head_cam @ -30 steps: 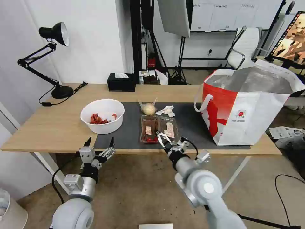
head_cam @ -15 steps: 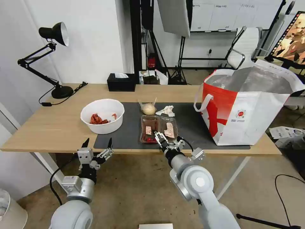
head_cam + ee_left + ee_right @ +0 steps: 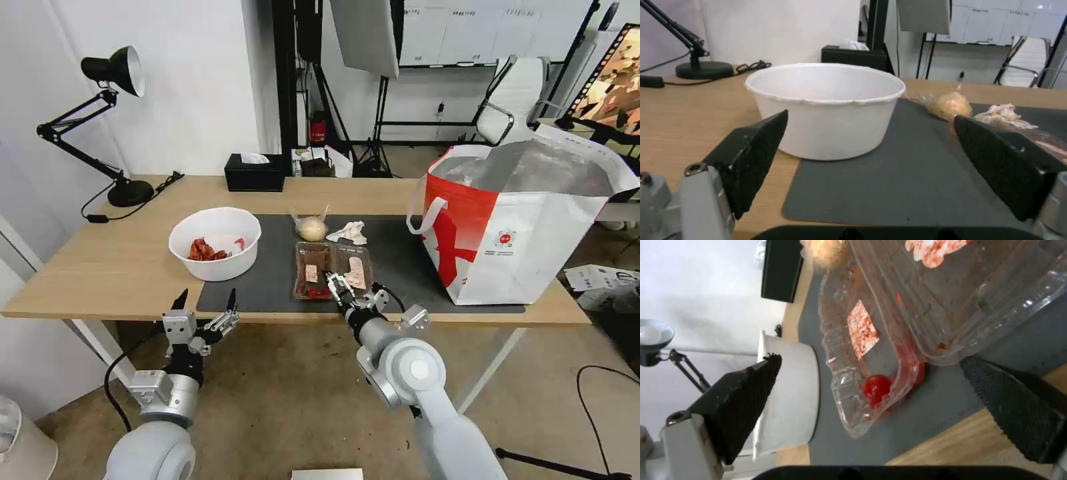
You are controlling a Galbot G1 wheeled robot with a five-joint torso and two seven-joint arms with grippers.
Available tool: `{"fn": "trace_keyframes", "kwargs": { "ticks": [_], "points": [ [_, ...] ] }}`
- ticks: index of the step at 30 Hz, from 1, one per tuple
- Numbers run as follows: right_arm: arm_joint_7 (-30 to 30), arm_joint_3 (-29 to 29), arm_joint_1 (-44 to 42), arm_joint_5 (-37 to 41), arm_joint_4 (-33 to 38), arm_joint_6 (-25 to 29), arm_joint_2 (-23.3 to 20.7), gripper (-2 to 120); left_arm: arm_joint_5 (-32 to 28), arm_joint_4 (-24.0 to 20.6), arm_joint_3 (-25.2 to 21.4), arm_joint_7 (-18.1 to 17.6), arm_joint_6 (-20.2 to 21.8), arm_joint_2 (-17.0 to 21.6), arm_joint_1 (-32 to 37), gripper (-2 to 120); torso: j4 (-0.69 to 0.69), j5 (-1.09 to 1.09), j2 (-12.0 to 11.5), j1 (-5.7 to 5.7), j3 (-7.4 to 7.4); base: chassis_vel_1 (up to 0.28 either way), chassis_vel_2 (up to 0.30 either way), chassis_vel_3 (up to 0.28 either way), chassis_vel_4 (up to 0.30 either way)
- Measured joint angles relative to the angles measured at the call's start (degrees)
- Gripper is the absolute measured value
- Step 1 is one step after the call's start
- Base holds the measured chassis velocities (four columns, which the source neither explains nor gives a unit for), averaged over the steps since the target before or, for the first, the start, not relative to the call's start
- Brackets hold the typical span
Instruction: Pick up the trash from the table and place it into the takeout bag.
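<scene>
Starting at your far left, a black desk lamp is standing on the back corner of the table. Your left gripper is hanging just off the table's near edge, below the white round bowl of red shells, with its jaws spread wide and nothing between them. In the left wrist view that same gripper is facing the bowl's side, which is sitting half on the bare wood and half on the dark grey mat.

Moving right, a black tissue box is sitting at the back edge. On the mat, the small clear bag with the beige lump and the crumpled white tissue are lying just beside each other, behind the clear hinged plastic food tray.

Your right gripper is reaching in over the tray's near edge. Its jaws are spread, and in the right wrist view the gripper is straddling the tray's near rim, one finger on each side and neither touching the plastic; red-brown scraps and a round red piece are lying inside.

Farthest right, the takeout bag is standing upright on the table with its mouth open and its foil lining showing, well apart from the tray.
</scene>
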Motion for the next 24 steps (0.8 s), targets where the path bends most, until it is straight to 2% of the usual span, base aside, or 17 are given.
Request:
{"fn": "trace_keyframes", "kwargs": {
  "ticks": [16,24],
  "points": [
    [-4.83,0.85,-0.74,-4.16,0.43,2.79,-0.61,100,0.47,-0.76,-0.30,-0.15,-0.69,-0.09,1.22,100,0.02,0.02,-0.01,0.01,0.02,0.000,0.000,0.000,0.000],
    [-9.68,1.23,-1.32,-12.89,1.07,2.90,-2.80,100,1.44,-0.59,-0.03,-0.03,-1.72,-0.95,2.13,100,0.01,0.01,-0.01,0.01,0.02,0.000,0.000,0.000,0.000]
  ]
}}
